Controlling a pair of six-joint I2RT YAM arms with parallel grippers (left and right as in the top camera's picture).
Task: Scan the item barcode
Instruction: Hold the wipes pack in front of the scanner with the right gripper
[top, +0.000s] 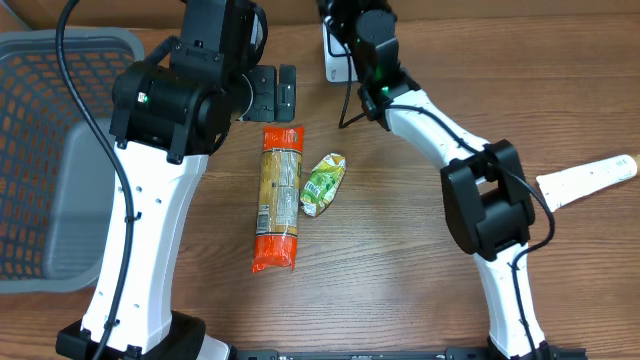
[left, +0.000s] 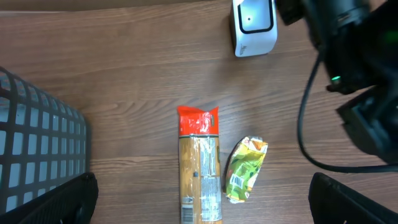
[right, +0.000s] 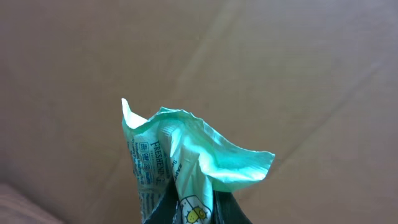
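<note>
**Crumpled packet held up near the scanner**

The right gripper (right: 196, 208) is clamped on the lower end of a crumpled mint-green plastic packet (right: 186, 149), so that its printed face is raised into the air. No barcode can be made out. From overhead the packet is out of the picture, past its top edge, held by the arm, which is stretched to the far edge beside the white box-shaped scanner (left: 254, 25), presumably so that the print can be presented to it. The left gripper (top: 270, 93) is held empty, jaws wide apart, above a long clear pasta packet with orange ends (top: 278, 198) and a small green foil snack packet (top: 323, 184), judged to be next in line.
</note>
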